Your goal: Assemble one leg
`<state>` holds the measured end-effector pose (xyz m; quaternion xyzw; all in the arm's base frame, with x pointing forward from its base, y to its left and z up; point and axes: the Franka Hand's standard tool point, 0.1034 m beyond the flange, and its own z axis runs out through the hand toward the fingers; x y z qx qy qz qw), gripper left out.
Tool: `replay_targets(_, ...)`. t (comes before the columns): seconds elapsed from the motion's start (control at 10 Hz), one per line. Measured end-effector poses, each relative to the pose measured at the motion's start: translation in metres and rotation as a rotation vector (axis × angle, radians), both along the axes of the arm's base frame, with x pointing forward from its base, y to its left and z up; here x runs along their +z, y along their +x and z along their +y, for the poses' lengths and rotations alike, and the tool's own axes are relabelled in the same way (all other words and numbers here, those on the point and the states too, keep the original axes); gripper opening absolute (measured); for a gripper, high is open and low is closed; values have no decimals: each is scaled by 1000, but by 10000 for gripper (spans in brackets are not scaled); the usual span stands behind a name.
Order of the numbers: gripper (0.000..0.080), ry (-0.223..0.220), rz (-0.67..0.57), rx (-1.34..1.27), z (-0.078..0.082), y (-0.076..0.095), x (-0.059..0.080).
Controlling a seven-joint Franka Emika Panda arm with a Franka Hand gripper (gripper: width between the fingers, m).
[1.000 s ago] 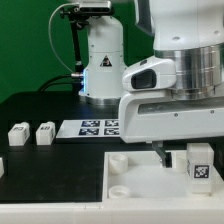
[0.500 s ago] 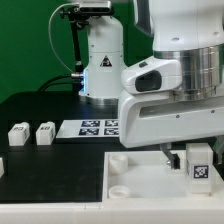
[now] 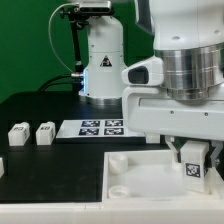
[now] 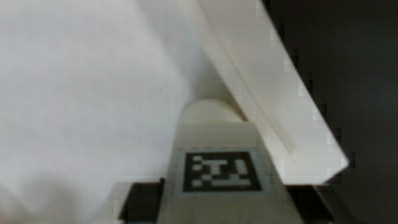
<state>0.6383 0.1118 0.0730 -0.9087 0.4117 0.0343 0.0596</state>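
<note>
I observe the end effector (image 3: 192,160) closed on the leg (image 3: 193,166), which it holds over the white tray (image 3: 135,178) near the tray's corner on the exterior view's right. Two further legs (image 3: 31,134) rest on the black worktop (image 3: 50,165), well apart, beside the marker board (image 3: 100,127).

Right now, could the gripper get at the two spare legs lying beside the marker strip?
Probably not yet: the gripper is shut on a leg over the tray. Nothing stands over the spare legs.
</note>
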Motion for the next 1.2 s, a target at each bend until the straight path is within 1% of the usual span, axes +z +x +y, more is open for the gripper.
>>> replay_targets(0.1,290,20,36,-194,1,1,0)
replay_targets(0.2,290,36,76,-448,3,2,-1)
replay_targets(0.3,290,40,104,-638,4,2,-1)
replay_targets(0.5,290,32,139,-842,8,1,-4)
replay_targets(0.6,291,31,142,-858,8,1,-4)
replay_targets(0.7,351,32,139,-838,8,1,-4)
replay_targets(0.8,517,32,130,-774,8,0,-5)
replay_targets(0.9,517,30,112,-612,8,-4,-8)
replay_targets(1.0,625,31,114,-467,11,-9,-10)
replay_targets(1.1,642,26,85,-252,13,-10,-10)
replay_targets(1.2,642,29,72,-165,13,-10,-10)
